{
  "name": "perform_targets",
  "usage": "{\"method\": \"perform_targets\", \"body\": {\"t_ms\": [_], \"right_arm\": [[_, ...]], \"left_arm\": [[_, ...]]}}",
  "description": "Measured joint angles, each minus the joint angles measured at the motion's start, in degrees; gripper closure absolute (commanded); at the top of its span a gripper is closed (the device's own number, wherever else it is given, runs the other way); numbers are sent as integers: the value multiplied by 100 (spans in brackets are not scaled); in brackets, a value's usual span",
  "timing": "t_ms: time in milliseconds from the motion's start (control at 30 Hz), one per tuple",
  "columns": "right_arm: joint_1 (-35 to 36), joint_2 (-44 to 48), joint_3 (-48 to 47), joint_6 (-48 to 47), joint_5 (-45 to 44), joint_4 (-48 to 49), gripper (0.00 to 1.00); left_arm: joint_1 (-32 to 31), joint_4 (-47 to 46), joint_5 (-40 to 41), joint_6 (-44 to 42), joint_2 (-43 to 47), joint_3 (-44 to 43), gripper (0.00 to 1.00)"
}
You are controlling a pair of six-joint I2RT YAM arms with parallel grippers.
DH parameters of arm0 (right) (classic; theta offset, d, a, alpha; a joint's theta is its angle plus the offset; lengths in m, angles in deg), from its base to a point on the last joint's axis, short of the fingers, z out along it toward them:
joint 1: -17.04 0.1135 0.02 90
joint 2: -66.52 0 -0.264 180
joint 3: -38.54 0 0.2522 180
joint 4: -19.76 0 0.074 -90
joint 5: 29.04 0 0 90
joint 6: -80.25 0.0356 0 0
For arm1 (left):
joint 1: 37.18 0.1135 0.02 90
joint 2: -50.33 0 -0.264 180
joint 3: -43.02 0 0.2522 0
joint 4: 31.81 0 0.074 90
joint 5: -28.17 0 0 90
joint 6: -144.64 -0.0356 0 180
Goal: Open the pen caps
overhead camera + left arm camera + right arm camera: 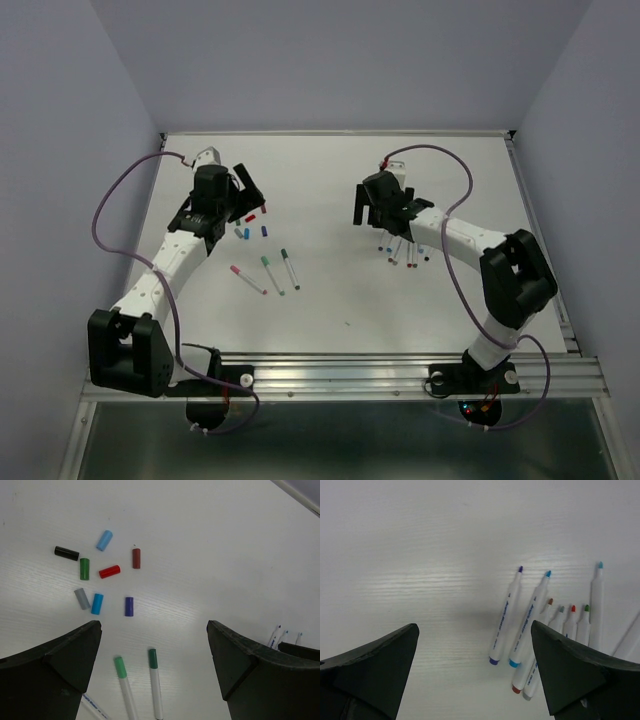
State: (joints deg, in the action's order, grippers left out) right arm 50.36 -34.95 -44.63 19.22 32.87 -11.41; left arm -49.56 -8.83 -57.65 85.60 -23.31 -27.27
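In the top view the left gripper (250, 188) hangs at the upper left of the table (330, 330), its fingers spread wide with nothing between them. Just below it lie the loose pen caps (252, 222). The left wrist view shows eight of them scattered at the upper left of the frame. Each lies flat on its side and their axes point in different directions. Lower in the top view, three capped pens (272, 275) lie near one another. Their long axes run from upper left to lower right, with the capped ends uppermost. Right of centre, the right gripper (380, 218) is likewise spread and empty. The uncapped pens (506, 615) are bunched at the right of its wrist view, nearly parallel and close to vertical, with their coloured tips toward the top.
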Motion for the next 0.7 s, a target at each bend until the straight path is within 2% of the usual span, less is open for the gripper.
{"method": "perform_targets", "body": {"t_ms": [200, 400, 500, 700], "right_arm": [[127, 717, 284, -566, 1130, 643, 0], [675, 713, 284, -901, 1768, 903, 0], [1029, 605, 278, -1027, 1849, 977, 0], [1703, -181, -42, -1228, 1906, 1058, 0]], "left_arm": [[0, 22, 42, 17, 234, 70, 1], [0, 94, 240, 55, 490, 81, 1], [0, 118, 341, 70, 603, 114, 1], [0, 203, 549, 122, 673, 179, 1]]}}
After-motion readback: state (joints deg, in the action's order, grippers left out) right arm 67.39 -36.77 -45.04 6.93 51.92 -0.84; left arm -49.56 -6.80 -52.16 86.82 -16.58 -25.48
